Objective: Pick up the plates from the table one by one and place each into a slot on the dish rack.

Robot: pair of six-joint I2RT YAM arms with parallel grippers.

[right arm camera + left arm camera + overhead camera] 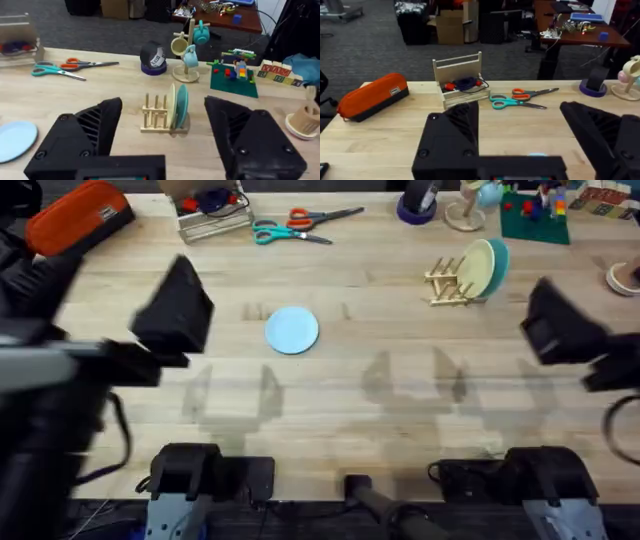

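Light-blue and alone, one small round flat plate (292, 330) lies on the light-wood butcher-block table (340, 430), near the middle and well apart from the small tan wooden dish rack (447, 286) with its upright pegs. Two plates are already standing on edge in the rack's slots, a pale cream-yellow plate (477, 268) and a teal plate (498, 265) just behind it, so by the look of things two-thirds of the job is done and a single plate is left to fetch. The left gripper (175, 310) hangs above the table well to the left of the blue plate, fingers spread and holding nothing. The right gripper (555, 320) hovers beside the rack, likewise released and empty. Orange- and teal-handled scissors (295, 225) and an orange zip pouch (78, 218) sit at the table's far edge, clear of the work.
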